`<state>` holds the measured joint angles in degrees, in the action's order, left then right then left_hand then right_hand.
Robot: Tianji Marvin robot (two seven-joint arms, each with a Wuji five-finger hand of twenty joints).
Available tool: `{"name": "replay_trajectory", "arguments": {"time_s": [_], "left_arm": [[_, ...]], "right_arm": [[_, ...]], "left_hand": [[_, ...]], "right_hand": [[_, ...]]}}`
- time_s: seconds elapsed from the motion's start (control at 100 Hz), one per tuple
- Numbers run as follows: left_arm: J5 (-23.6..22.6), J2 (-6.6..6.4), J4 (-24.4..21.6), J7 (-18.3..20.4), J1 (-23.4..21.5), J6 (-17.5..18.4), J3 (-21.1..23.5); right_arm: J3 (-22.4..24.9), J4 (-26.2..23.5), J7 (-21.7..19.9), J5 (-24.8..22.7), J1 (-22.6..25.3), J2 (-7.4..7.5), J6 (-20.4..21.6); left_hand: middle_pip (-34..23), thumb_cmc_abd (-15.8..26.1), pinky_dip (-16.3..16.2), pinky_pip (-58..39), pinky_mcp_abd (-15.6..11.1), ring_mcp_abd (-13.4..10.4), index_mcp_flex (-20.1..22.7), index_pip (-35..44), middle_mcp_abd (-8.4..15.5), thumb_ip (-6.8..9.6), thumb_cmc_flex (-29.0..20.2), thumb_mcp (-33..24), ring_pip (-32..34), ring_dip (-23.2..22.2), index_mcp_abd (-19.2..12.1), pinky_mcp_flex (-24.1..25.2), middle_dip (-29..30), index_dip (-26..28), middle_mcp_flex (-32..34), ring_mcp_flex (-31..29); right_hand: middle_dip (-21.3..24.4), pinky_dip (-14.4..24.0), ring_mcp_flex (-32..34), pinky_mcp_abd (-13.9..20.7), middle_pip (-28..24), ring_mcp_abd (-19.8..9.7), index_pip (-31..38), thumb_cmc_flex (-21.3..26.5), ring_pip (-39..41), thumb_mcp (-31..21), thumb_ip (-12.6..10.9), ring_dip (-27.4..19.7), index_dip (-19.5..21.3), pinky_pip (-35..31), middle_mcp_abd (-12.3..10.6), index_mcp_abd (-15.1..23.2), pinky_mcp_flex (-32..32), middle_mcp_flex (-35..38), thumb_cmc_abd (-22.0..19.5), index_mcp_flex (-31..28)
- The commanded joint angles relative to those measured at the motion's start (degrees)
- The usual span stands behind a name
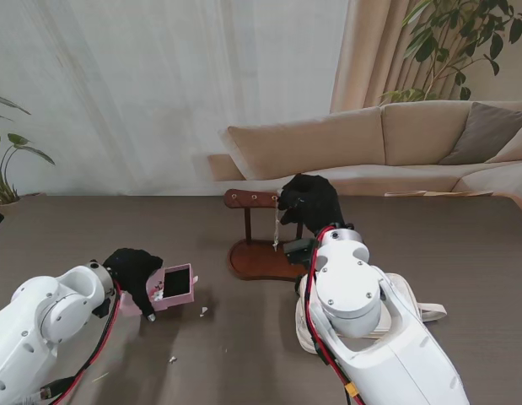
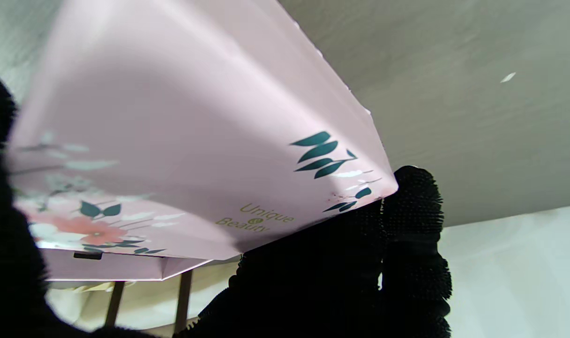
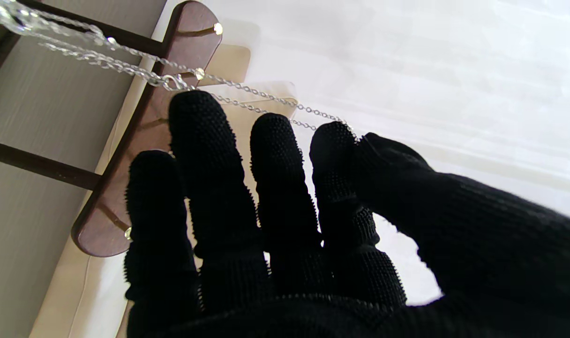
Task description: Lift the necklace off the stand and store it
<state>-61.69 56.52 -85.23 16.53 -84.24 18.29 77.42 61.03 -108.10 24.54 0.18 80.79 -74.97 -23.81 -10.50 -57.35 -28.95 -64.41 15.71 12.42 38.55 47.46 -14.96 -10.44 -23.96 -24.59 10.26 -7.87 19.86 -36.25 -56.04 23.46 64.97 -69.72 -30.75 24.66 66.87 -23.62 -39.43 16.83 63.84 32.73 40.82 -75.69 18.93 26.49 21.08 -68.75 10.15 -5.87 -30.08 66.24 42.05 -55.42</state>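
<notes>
Mid-frame, our right hand pinches necklace chain, already off stand pegs. Lower left, our left hand grips pink box. Next, we judge: bring chain and pink box together.

Dark wood-grain table; wooden stand on it; white scraps nearby.
</notes>
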Motion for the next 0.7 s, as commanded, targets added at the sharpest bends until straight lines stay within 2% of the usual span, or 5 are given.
{"name": "replay_trajectory", "arguments": {"time_s": [0.0,0.25,0.46,0.69], "left_arm": [[0.7,0.6,-2.0,1.3,1.4,0.7,-0.8],[1.0,0.76,-3.0,0.6,4.3,1.8,-5.2],[0.4,0.96,-3.1,-1.6,5.9,2.5,-8.9],[1.0,1.04,-3.6,-1.4,7.4,2.6,-11.9]], "right_arm": [[-0.6,-0.8,-1.1,0.2,0.6,-0.34,0.4],[-2.0,-1.3,-1.8,0.3,1.3,-0.19,1.1],[-3.3,-1.4,-2.2,0.2,1.6,-0.14,1.5],[-4.4,-1.2,-2.6,0.4,1.6,-0.2,1.7]], "left_hand": [[-9.7,7.6,-1.9,-3.4,1.2,-9.1,7.2,37.2,6.5,-0.19,-30.8,-31.8,7.6,-0.8,-9.1,-0.4,-5.7,3.5,7.2,-5.7],[-9.8,7.7,-2.7,-4.0,1.3,-8.9,7.0,37.3,6.5,-0.17,-30.6,-31.7,7.9,-0.7,-9.4,-0.2,-6.0,3.6,7.1,-5.7],[-9.7,7.6,-3.0,-4.2,1.2,-8.9,7.0,37.2,6.5,-0.27,-30.4,-31.7,8.2,-0.8,-9.5,-0.2,-5.9,3.6,7.3,-5.8],[-9.6,7.8,-3.2,-4.1,1.1,-9.0,7.0,37.2,6.6,-0.33,-30.2,-31.7,8.2,-0.6,-9.8,-0.1,-5.9,3.6,7.2,-5.6]], "right_hand": [[-1.1,0.1,2.7,0.1,0.5,-0.4,-0.2,1.3,0.5,-1.6,0.7,0.6,0.2,-2.2,0.8,0.6,-0.5,1.0,0.5,-0.7],[-1.1,0.1,2.7,0.2,0.5,-0.4,-0.2,1.3,0.5,-1.6,0.7,0.6,0.2,-2.2,0.8,0.6,-0.5,1.0,0.5,-0.7],[-1.1,0.1,2.7,0.3,0.5,-0.4,-0.2,1.3,0.5,-1.6,0.7,0.6,0.2,-2.3,0.7,0.6,-0.5,1.0,0.5,-0.7],[-1.1,0.1,2.7,0.2,0.5,-0.4,-0.2,1.3,0.5,-1.6,0.7,0.6,0.2,-2.3,0.7,0.6,-0.6,0.9,0.5,-0.7]]}}
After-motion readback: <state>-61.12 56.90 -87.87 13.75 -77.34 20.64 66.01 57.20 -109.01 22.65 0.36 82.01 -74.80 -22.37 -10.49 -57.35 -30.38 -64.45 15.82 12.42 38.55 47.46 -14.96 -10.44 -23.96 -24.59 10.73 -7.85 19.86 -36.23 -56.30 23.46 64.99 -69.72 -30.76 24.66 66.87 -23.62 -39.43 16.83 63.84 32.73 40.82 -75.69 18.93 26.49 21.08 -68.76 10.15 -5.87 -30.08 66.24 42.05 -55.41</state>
